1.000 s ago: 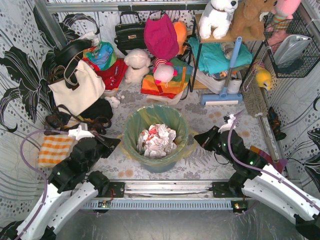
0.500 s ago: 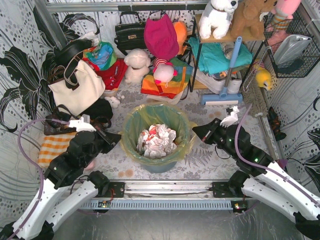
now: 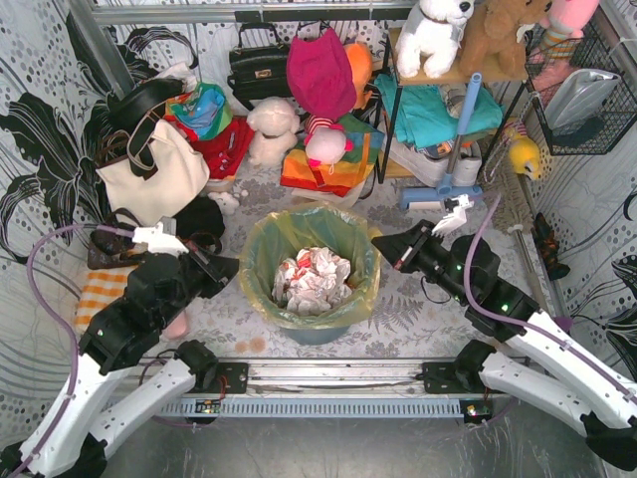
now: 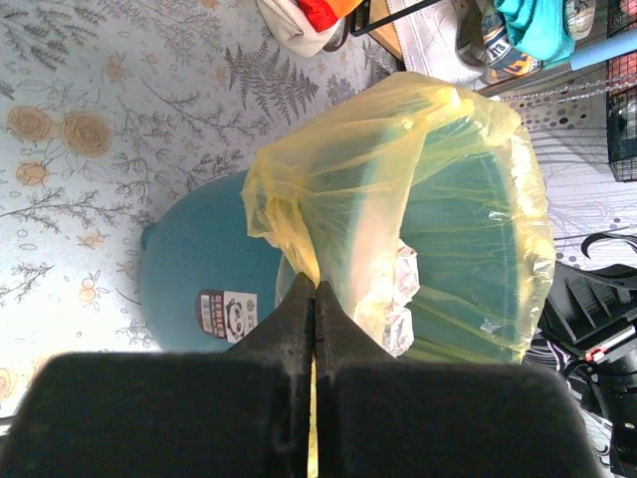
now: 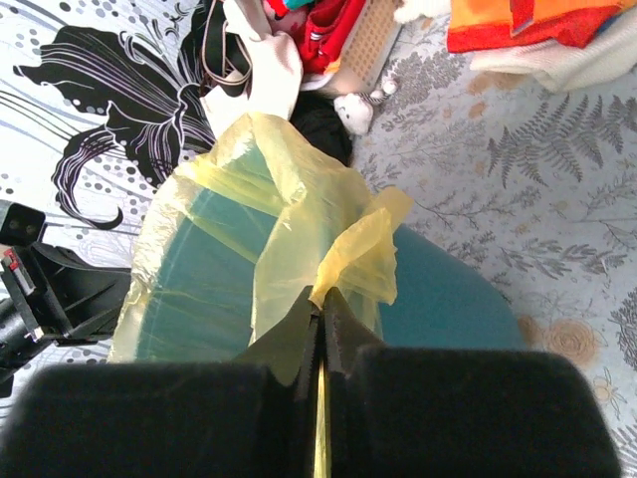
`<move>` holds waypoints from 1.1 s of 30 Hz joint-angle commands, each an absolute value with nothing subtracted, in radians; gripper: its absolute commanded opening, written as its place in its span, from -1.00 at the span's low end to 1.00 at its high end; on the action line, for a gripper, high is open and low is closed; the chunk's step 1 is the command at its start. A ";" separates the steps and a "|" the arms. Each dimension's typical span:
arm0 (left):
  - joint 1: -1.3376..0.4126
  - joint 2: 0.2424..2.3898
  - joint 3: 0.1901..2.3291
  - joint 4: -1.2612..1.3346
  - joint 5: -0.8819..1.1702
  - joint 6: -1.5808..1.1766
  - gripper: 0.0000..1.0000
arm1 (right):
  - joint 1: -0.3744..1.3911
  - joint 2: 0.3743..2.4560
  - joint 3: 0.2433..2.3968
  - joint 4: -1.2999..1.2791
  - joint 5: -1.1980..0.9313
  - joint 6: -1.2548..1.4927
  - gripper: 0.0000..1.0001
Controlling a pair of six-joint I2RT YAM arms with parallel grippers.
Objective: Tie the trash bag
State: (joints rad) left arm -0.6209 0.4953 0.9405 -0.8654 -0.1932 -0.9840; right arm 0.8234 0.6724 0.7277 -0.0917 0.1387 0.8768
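The trash bag [image 3: 299, 221] is seen lining a teal bin [image 3: 320, 333], its yellow-green rim folded out over the bin's edge. It is placed between the two grippers on the patterned surface [image 3: 423, 317]. Crumpled white paper [image 3: 314, 279] is heaped inside it.

The left gripper [image 3: 229, 267] is held just beside the bag, which lies to its right, and its fingers are pressed together with the bag's edge pinched between them. In the left wrist view, the left gripper [image 4: 314, 291] holds a hanging fold of the trash bag [image 4: 398, 139] at its tips, with the teal bin [image 4: 189, 269] showing beyond and to the left.

The right gripper [image 3: 384, 242] is likewise closed up on the bag's edge and is held at the opposite side of the rim. In the right wrist view, a loose flap of the trash bag [image 5: 299, 189] is met right at the tips of the right gripper [image 5: 320, 299].
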 commanded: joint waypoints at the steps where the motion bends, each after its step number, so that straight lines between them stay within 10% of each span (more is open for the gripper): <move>1: -0.621 0.547 1.000 -0.783 -0.180 -0.925 -1.00 | 0.827 0.706 0.796 0.010 0.115 0.832 -1.00; 33: -0.621 0.744 1.092 -0.892 -0.053 -0.686 -1.00 | 0.827 0.815 0.961 -0.281 0.065 0.643 -1.00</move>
State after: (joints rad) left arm -0.6209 0.7506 1.0500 -0.8082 -0.0982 -0.7517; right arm 0.8234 0.8135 0.8959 -0.1921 0.0990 0.7124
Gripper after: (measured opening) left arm 0.008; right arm 0.002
